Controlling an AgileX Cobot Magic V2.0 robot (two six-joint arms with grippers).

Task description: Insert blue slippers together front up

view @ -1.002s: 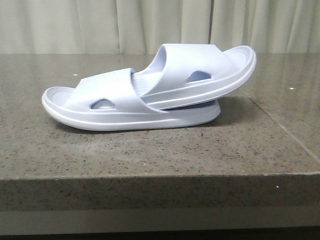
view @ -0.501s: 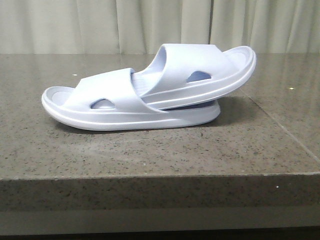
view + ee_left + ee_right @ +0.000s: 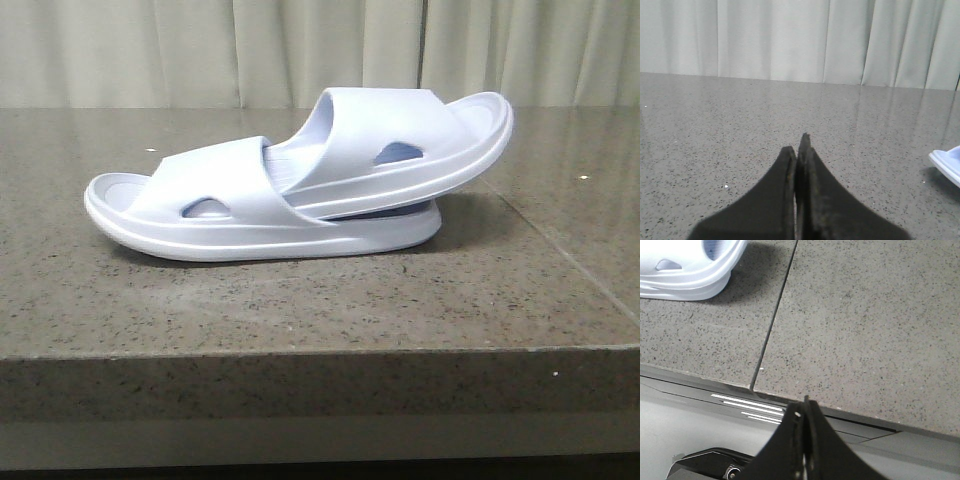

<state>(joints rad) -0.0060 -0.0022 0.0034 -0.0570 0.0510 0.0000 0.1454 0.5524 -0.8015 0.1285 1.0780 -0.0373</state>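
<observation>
- Pale curtains (image 3: 300, 50) hang behind a speckled grey stone worktop (image 3: 300, 310), which has one seam line running down its right side.
- Two blue slippers (image 3: 300, 200) lie mid-worktop, one nested under the other's strap, its free end raised to the right.
- Left gripper (image 3: 799, 150) has its fingers pressed together, holding nothing, well left of the pair.
- Right gripper (image 3: 805, 412) likewise has closed, empty fingers, above the worktop's near edge.
- The nesting looks done; any correction should press the upper slipper deeper, gently.
</observation>
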